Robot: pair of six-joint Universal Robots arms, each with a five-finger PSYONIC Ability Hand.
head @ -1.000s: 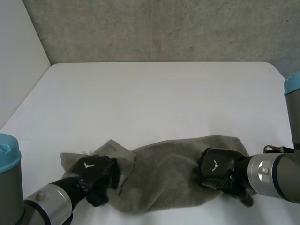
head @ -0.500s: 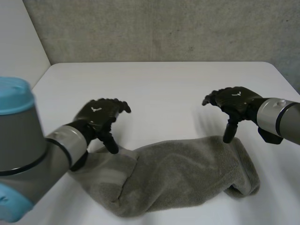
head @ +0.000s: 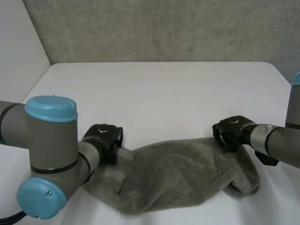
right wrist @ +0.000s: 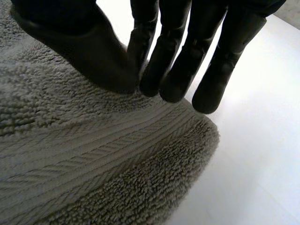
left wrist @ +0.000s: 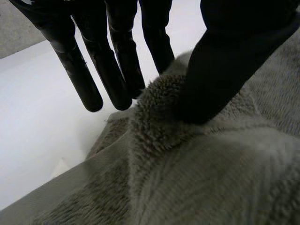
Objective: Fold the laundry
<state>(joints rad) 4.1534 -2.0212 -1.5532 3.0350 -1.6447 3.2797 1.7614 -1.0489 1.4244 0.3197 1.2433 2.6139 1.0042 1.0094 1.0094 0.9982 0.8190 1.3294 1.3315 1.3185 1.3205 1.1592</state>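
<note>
A grey terry towel (head: 183, 173) lies bunched in a long strip across the near part of the white table (head: 159, 93). My left hand (head: 104, 137) is at the towel's far left corner. In the left wrist view its thumb (left wrist: 220, 70) presses a raised fold of towel (left wrist: 159, 108) against the straight fingers (left wrist: 117, 61). My right hand (head: 231, 131) is at the far right corner. In the right wrist view its thumb (right wrist: 89, 51) and fingertips (right wrist: 173, 70) close together on the towel's edge (right wrist: 140, 122).
A grey concrete wall (head: 159, 28) runs behind the table, and a white panel (head: 18, 56) stands along the left side. Bare tabletop stretches beyond the towel to the far edge. My left arm's elbow (head: 49, 154) rises at the near left.
Both hands were on the towel's near part, rose open above its far edge, and have now come down and closed, the left only partly, on the towel's far corners.
</note>
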